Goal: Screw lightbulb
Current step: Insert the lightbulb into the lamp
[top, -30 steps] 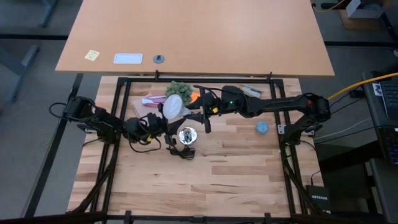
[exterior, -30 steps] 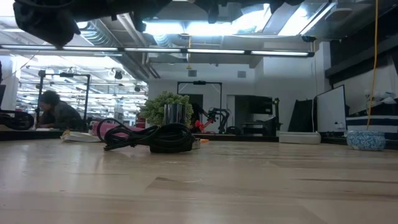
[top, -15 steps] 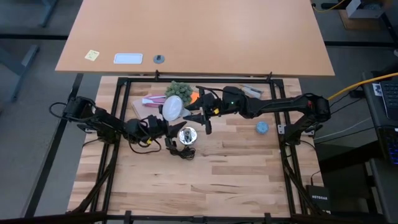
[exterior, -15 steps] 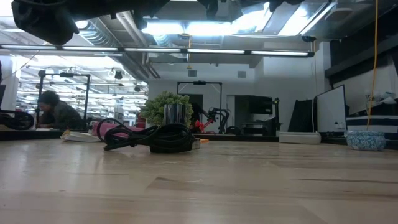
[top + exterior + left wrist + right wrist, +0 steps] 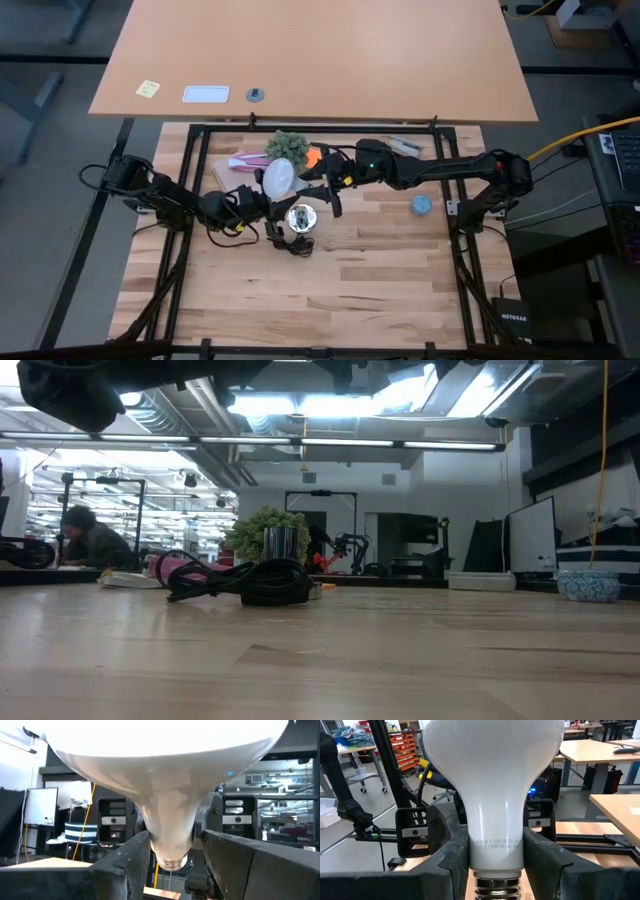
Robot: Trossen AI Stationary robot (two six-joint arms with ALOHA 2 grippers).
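**Both grippers clamp one lightbulb above the table's far middle**

The lightbulb [image 5: 279, 176] is held off the wooden table [image 5: 380, 270], toward the middle of its far edge. The right gripper [image 5: 492, 857] has its two fingers [image 5: 452, 855] pressed against the bulb's narrow neck, just above the grey screw base. The left gripper [image 5: 172, 852] grips the same neck from the other side, its fingers [image 5: 131, 857] closed on the taper, with the wide dome filling that wrist view.

On the table just nearer than the bulb lies the round socket disc [image 5: 301, 218] with its black cord [image 5: 235, 582] looped beside it. A small green plant [image 5: 289, 145] and a pink item [image 5: 245, 161] sit along the far edge; a blue bowl [image 5: 422, 205] sits toward the right edge. A larger tan desk [image 5: 310, 55] stands beyond the far edge. From table height, a workshop with ceiling lights and a seated person [image 5: 90, 543] shows behind.

At table height the bulb itself is out of frame; only dark arm parts cross the top.
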